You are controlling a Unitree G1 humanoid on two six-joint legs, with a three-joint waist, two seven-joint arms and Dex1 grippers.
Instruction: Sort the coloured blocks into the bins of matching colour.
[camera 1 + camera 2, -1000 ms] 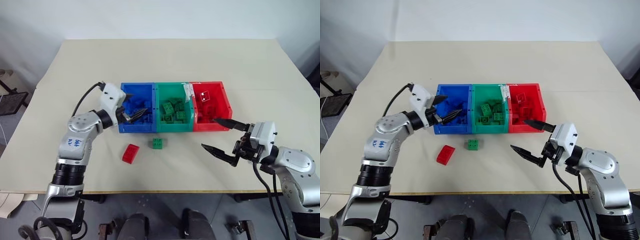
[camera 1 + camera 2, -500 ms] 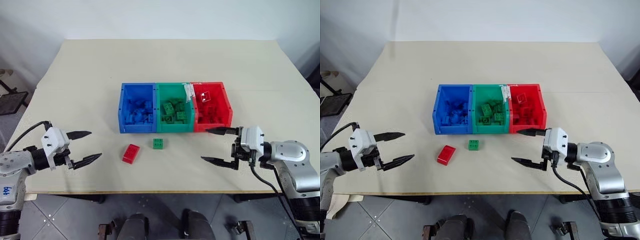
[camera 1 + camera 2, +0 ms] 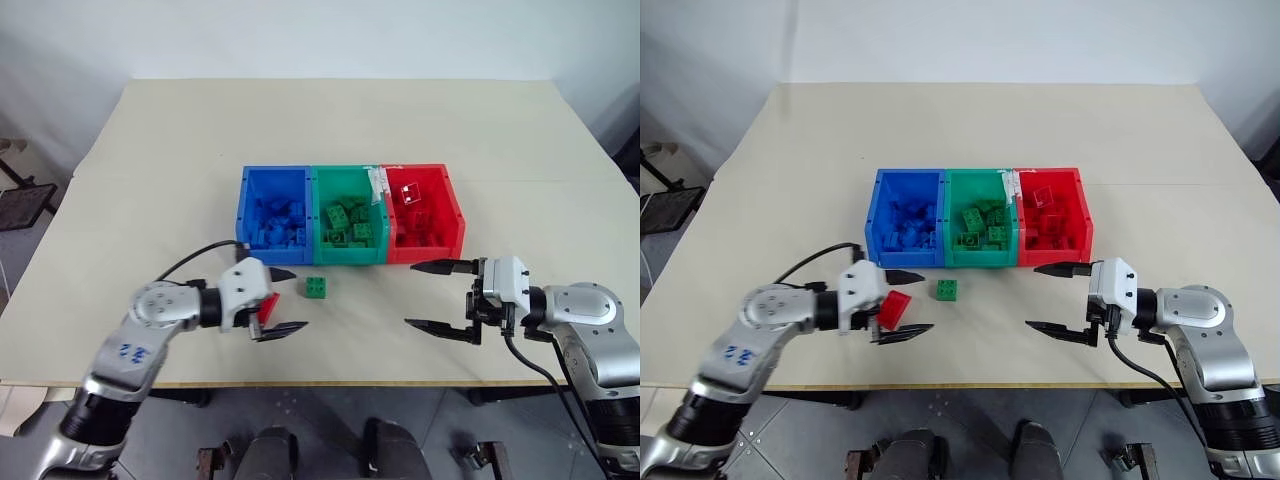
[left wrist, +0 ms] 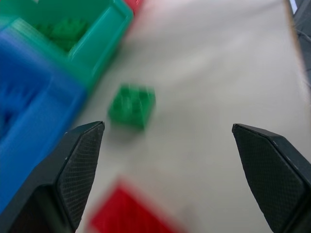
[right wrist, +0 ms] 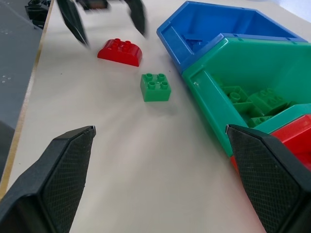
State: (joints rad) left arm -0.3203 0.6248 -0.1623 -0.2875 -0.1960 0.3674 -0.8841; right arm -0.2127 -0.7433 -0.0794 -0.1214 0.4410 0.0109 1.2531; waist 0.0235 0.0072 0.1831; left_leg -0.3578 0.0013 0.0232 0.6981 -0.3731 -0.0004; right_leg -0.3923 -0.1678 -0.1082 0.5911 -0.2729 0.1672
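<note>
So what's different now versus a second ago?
The left gripper left the blue bin, swung out wide, then came in open around the red block, not gripping it. The right gripper turned a little, open and empty. The green block, the red block and the bins stayed put.

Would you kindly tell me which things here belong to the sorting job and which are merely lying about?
Belong to the job:
- red block
- green block
- blue bin
- green bin
- red bin
- sorted blocks inside the bins

Just lying about:
- table
- white tape on the rim between the green and red bins
</note>
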